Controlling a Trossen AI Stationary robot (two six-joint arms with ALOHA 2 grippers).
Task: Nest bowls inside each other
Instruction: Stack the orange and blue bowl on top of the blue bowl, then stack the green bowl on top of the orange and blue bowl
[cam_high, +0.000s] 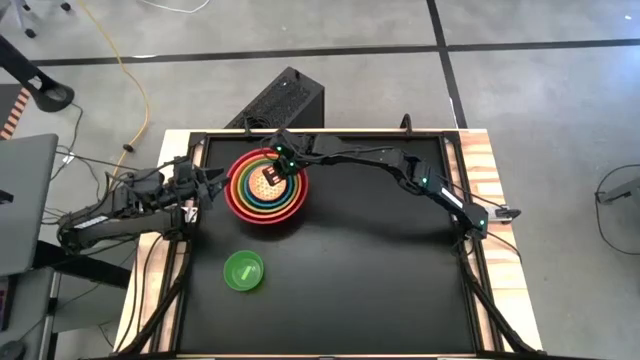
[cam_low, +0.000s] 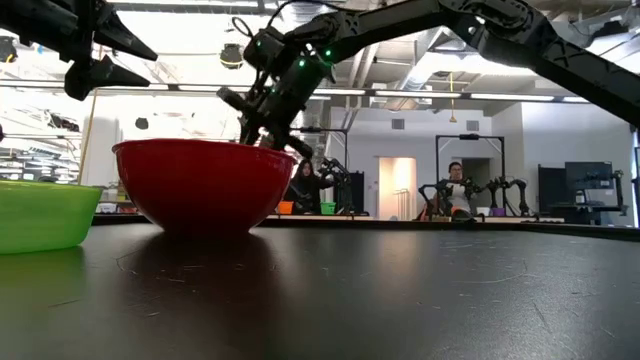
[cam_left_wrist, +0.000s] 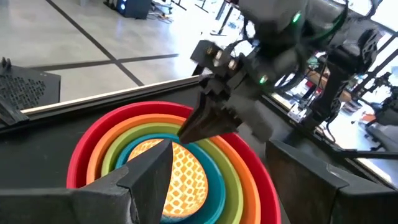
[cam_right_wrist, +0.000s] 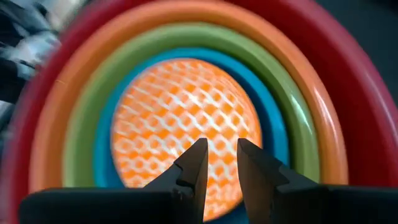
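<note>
Five bowls sit nested at the table's far left: red (cam_high: 232, 195) outermost, then orange (cam_right_wrist: 50, 143), green (cam_right_wrist: 81, 124) and blue (cam_right_wrist: 102, 155), with the dotted orange bowl (cam_right_wrist: 180, 118) innermost. A small bright green bowl (cam_high: 243, 271) rests on its base alone, nearer the front. My right gripper (cam_right_wrist: 221, 152) hovers just over the dotted bowl, pointing down at a slant, fingers a little apart and holding nothing. My left gripper (cam_high: 200, 190) waits open at the stack's left side.
The black tabletop (cam_high: 380, 270) stretches to the right of and in front of the stack. A raised rim (cam_high: 330, 133) runs around the table. In the low view a person (cam_low: 458, 185) sits in the room far behind.
</note>
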